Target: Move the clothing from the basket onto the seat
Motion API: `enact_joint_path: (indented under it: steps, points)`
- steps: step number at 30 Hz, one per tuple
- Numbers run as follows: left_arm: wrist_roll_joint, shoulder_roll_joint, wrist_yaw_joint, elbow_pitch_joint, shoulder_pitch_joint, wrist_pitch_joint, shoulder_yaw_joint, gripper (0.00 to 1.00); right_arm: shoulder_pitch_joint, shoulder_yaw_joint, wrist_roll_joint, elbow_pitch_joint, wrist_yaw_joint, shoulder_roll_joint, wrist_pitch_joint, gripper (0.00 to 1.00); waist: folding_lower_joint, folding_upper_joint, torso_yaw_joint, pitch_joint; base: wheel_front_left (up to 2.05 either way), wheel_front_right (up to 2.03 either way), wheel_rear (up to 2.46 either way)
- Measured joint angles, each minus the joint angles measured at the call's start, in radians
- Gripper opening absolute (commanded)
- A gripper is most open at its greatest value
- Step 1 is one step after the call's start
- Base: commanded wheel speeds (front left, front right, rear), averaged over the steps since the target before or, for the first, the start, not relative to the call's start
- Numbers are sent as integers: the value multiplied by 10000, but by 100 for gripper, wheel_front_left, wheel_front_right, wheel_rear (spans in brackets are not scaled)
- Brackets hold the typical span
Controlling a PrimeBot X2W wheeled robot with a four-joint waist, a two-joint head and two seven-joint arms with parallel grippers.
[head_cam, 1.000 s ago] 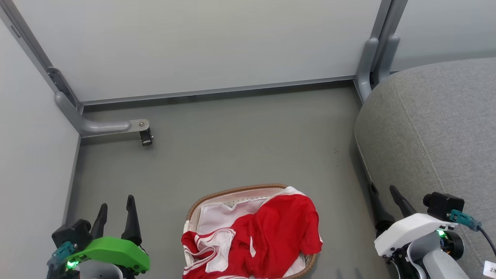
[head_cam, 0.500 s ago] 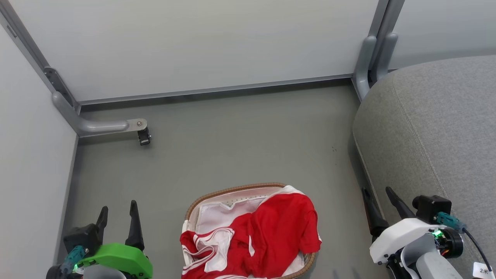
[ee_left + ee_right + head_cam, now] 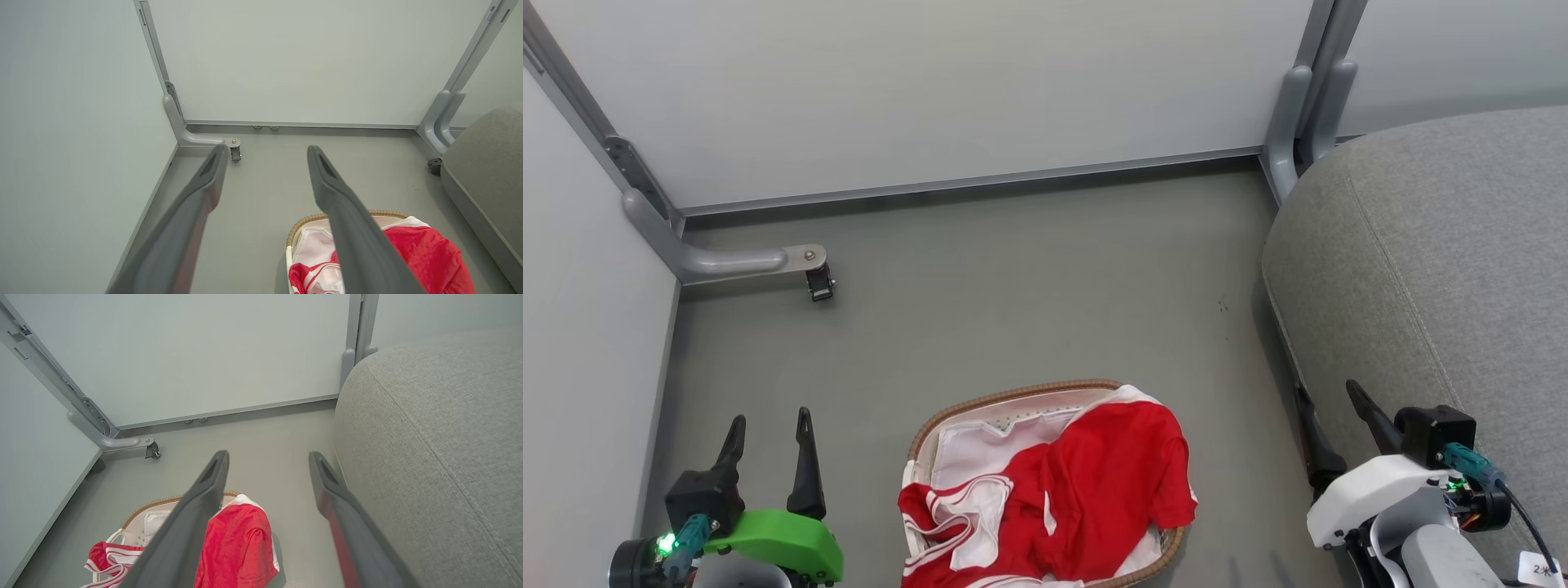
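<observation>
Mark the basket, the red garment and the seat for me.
basket [image 3: 1013, 392], head view, on the brown woven rim at its far edge.
red garment [image 3: 1111, 474], head view, on the middle of the red cloth.
seat [image 3: 1445, 269], head view, on the bare grey cushion top.

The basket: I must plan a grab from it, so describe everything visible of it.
The basket is rounded, with a brown woven rim and a white lining with small holes along its top. It stands upright on the grey floor, apart from the seat on its right. A crumpled red and white garment fills most of it and drapes over the right rim. Its near end is out of frame.
</observation>
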Motion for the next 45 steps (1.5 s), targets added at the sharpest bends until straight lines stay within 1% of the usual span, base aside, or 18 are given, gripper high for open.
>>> enact_joint_path:
  steps: [13, 24, 27, 36, 45]
  points:
    - [1070, -134, -88, -259, 124, -249, 238, 100, 2, -326, -1030, -286, 2, 176, -267, 100, 0, 0, -81, 94, 0, 0, 0]
    - [1912, -242, -199, -117, 138, -439, 263, 100, -1, -207, -1816, -111, 4, 215, -468, 100, 0, 0, -175, 202, 0, 0, 0]
    - [2010, -253, -295, -31, 137, -481, 255, 100, -15, -174, -1931, -102, 4, 215, -491, 100, 0, 0, -194, 297, 0, 0, 0]
    - [2054, -322, -589, 244, -150, -483, 19, 100, -365, -54, -1912, -207, 4, 213, -491, 100, 0, 0, -245, 876, 0, 0, 0]
    - [2165, -334, -865, 842, -906, -483, -485, 100, -1009, 105, -1956, -560, 6, 257, -491, 100, 0, 0, -378, 1863, 0, 0, 0]
